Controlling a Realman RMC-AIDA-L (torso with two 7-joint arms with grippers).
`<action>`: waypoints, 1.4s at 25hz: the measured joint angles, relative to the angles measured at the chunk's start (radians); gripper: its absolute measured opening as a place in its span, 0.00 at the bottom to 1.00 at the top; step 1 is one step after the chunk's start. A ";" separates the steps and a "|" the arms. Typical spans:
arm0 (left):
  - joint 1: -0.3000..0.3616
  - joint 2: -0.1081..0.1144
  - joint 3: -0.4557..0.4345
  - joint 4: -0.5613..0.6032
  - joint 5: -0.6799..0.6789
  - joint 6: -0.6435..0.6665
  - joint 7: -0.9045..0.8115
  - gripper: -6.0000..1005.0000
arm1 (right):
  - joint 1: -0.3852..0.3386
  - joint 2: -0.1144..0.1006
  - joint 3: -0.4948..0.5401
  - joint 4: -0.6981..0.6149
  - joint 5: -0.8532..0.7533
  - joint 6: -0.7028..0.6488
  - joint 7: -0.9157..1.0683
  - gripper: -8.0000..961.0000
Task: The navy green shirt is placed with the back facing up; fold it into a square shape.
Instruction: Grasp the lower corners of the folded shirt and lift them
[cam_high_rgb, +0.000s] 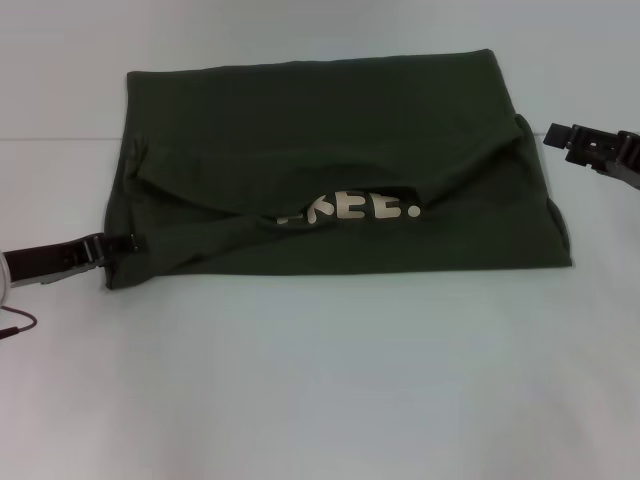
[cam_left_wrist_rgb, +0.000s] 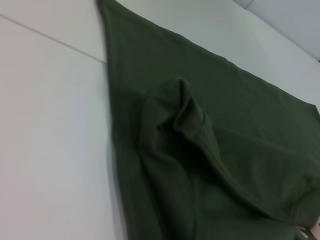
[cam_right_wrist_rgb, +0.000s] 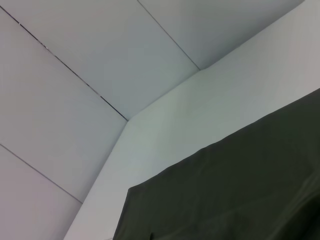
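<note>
Two grippers are seen at opposite ends of the navy green shirt (cam_high_rgb: 340, 170), which lies spread on the white table (cam_high_rgb: 320, 390) with its long axis running left to right across the head view.

At the left, the left gripper (cam_high_rgb: 128, 240) is held low at the shirt's near left corner, its tips touching or just meeting the cloth edge. Whether the fingers are clamped on the fabric or merely resting beside it cannot be told. In the left wrist view, a raised pucker of fabric (cam_left_wrist_rgb: 182, 112) is shown just ahead of that arm, with a ridge running on toward the shirt's middle.

At the centre, the shirt is seen partly folded: an upper layer sags over pale lettering (cam_high_rgb: 350, 208), only the lower parts of the letters being exposed. The near edge lies fairly straight; the right side bulges outward.

At the right, the right gripper (cam_high_rgb: 560, 137) is held clear of the shirt, just beside its far right edge and above table level. Its fingers are partly open.

The left arm is judged the nearer to a grasp. Any coming fold would likely be carried across the long axis, from the left corner toward the right.
</note>
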 joint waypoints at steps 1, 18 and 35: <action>-0.001 -0.001 0.000 -0.003 0.000 -0.008 -0.001 0.60 | 0.000 0.000 0.000 0.000 0.000 0.000 0.000 0.68; -0.007 -0.004 0.020 -0.034 0.016 -0.034 -0.006 0.59 | -0.003 -0.001 0.004 0.013 0.003 -0.007 0.000 0.68; -0.005 -0.006 0.017 0.014 0.043 0.018 -0.028 0.05 | 0.004 -0.011 0.010 0.013 0.000 -0.040 0.004 0.67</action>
